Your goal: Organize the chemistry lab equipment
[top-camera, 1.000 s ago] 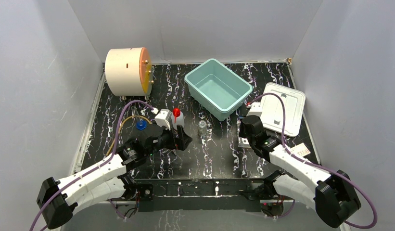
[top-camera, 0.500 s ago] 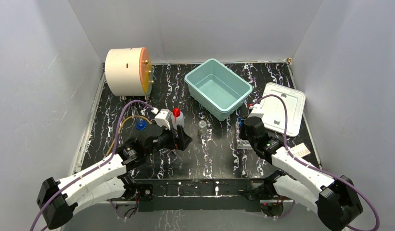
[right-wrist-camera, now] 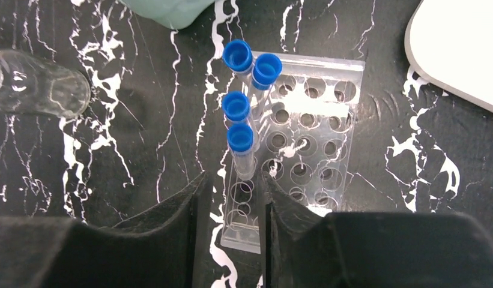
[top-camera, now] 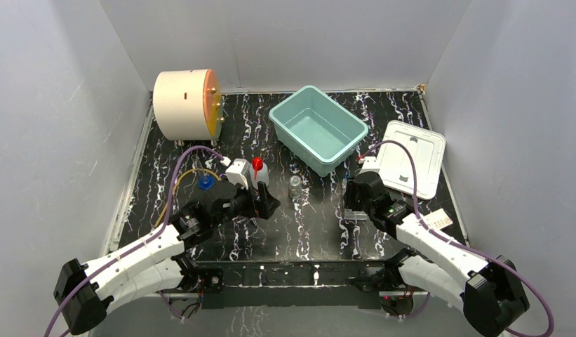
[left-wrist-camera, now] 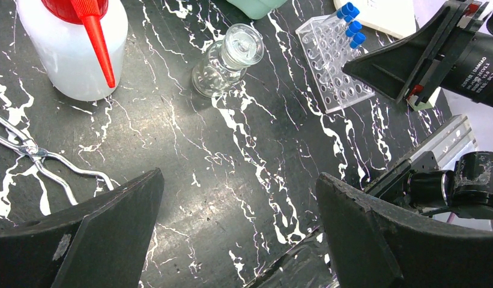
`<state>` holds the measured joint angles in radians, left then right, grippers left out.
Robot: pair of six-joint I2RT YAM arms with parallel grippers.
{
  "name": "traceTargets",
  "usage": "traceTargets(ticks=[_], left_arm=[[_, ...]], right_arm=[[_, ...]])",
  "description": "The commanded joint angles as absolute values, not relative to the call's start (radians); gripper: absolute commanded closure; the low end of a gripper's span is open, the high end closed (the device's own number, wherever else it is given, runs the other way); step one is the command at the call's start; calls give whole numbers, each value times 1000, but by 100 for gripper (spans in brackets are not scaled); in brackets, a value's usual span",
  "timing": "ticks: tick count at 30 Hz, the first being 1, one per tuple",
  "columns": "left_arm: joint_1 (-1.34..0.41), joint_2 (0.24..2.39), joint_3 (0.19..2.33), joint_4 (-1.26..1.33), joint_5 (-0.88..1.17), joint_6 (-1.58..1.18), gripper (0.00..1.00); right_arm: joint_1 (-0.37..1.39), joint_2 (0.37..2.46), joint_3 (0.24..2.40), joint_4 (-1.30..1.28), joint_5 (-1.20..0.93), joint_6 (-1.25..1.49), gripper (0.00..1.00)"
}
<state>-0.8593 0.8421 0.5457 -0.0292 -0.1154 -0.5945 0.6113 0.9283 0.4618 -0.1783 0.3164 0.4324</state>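
Right arm (top-camera: pixel 425 235) has edged toward 6 o'clock over the last second, so my right jaws now sit over the near end of the clear tube rack (right-wrist-camera: pixel 304 144). Left arm (top-camera: pixel 141 253) has not shifted.

Right jaws: a narrow gap between them, with the rack's near left corner showing in that gap. I cannot tell from the wrist view whether they pinch it. The rack lies flat on the desk (top-camera: pixel 306 225). Four blue-capped thin tubes (right-wrist-camera: pixel 239 138) stand in its far left holes.

Left jaws: spread wide, only desk between them, hovering at 6 o'clock of the white squeeze bottle (left-wrist-camera: pixel 69 54). The bottle is upright, its red nozzle slanting toward me. The clear glass vial (left-wrist-camera: pixel 226 60) stands at 3 o'clock of the bottle, apart from it, and the rack lies at 3 o'clock of the vial. Wire tongs (left-wrist-camera: pixel 33 153) lie at 9 o'clock in the left wrist view.

Top view:
- The blue ring (top-camera: pixel 205 184) and yellowish tubing (top-camera: pixel 198 170) are at 9 o'clock of the bottle, with the tubing just beside the ring.
- The teal bin (top-camera: pixel 297 93) is at 12 o'clock of the vial.
- The white lid (top-camera: pixel 425 151) is at 1 o'clock of the rack.
- The cream drum (top-camera: pixel 183 104) is in the 10 o'clock corner.
- The small white box (top-camera: pixel 439 220) is at 4 o'clock of the rack, beside my right arm.
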Motion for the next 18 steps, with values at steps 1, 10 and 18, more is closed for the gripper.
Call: traceTargets(ticks=[1,10,18], left_arm=[[-853,841,543,-20,-106,-579,2],[-850,844,543,-14,-99,-580,2],[-849,837,540,-21,-101,-582,2]], right_arm=[[617,901,518,-232,335,452,54],[617,942,626,-237,429,421,42],[615,1029,663,-250,444,411,54]])
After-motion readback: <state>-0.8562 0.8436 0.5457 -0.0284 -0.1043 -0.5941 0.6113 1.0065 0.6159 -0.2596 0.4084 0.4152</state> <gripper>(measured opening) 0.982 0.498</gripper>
